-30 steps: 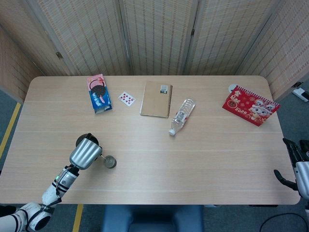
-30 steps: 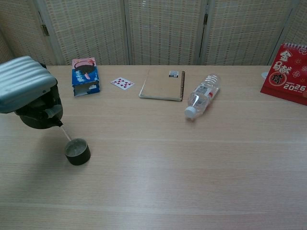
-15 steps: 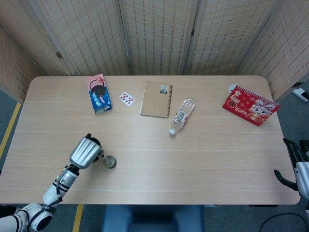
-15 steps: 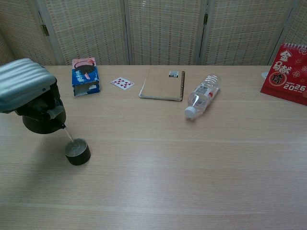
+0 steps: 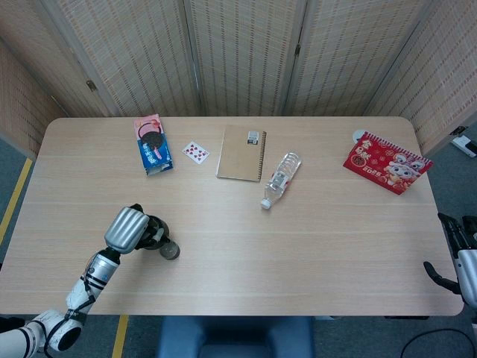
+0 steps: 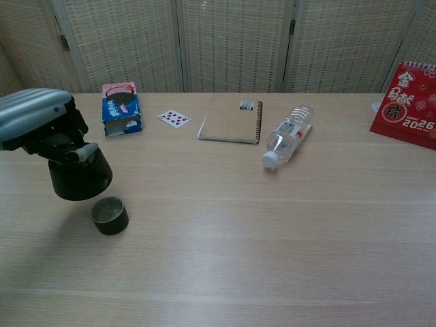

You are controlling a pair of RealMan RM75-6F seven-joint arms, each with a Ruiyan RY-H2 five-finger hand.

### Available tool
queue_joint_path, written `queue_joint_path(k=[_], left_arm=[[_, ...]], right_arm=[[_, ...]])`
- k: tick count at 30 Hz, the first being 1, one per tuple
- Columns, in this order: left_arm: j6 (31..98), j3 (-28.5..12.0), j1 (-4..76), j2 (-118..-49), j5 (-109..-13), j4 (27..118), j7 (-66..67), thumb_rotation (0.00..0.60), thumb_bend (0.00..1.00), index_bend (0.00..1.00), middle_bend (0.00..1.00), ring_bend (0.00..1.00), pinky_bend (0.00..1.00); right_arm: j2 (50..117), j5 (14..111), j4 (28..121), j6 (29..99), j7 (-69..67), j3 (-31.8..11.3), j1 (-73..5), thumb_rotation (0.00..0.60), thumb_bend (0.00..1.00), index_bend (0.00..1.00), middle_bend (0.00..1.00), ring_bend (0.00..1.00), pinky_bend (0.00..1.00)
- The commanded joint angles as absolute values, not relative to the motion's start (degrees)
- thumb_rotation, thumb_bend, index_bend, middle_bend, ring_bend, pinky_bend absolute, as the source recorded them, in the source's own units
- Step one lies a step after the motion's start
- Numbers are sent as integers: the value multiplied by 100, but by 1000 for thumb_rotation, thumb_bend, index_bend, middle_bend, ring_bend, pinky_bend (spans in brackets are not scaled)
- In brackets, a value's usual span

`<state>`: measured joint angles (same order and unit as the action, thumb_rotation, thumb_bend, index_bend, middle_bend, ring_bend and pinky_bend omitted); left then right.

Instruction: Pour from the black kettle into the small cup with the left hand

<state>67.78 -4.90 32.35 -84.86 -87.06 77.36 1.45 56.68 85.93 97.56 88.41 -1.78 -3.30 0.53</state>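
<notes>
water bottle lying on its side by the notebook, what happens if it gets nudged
The water bottle lies flat on its round side, so it would probably roll. It looks clear and mostly empty, so likely light. Its thin plastic may dent under a firm squeeze.

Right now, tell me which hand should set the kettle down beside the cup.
Left. The left hand already holds the black kettle, upright just behind the small cup. The right hand hangs off the table's far right edge, holding nothing and well away from both.
</notes>
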Motion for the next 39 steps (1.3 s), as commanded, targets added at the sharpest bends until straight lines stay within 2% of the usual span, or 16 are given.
queue_joint_path(k=[1,6,12,19,21,27,31,33,39], left_arm=[[6567,-656,3298,-8428,-8434,7725,-438,567,527,997,1000,921,514],[6172,-873,3384,-8308,-8022,7798,-1251,562,517,997,1000,920,514],[5853,-1041,3450,-8260,-7662,7713,-1708,531,341,997,1000,920,511],[5780,-1109,3492,-8400,-7532,7379,-1845,511,265,997,1000,918,480],[5764,-1116,3509,-8451,-7504,7258,-1806,456,249,996,1000,916,478],[5727,-1115,3568,-8629,-7473,6878,-1689,230,229,994,1000,903,458],[5644,-1140,3622,-8724,-7429,6669,-1715,124,222,991,1000,897,449],[5605,-1152,3649,-8775,-7405,6554,-1712,89,215,989,1000,892,443],[5502,-1128,3737,-8974,-7383,6156,-1559,75,211,982,1000,879,425]], right_arm=[[5668,8587,9754,8836,-183,-331,53,600,290,33,157,269,0],[5669,8577,9740,8837,-200,-331,59,600,290,33,157,270,0],[5676,8554,9707,8836,-243,-327,75,600,290,34,158,274,0],[5683,8547,9666,8830,-286,-330,76,600,290,34,164,279,0],[5687,8548,9653,8838,-302,-329,82,600,290,34,164,279,0],[5703,8535,9612,8838,-343,-326,95,600,290,34,164,279,0],[5711,8536,9591,8846,-359,-328,101,600,291,34,164,279,0],[5715,8534,9584,8844,-364,-328,102,600,290,33,164,279,0],[5727,8519,9567,8820,-375,-333,93,600,290,34,164,278,0]])
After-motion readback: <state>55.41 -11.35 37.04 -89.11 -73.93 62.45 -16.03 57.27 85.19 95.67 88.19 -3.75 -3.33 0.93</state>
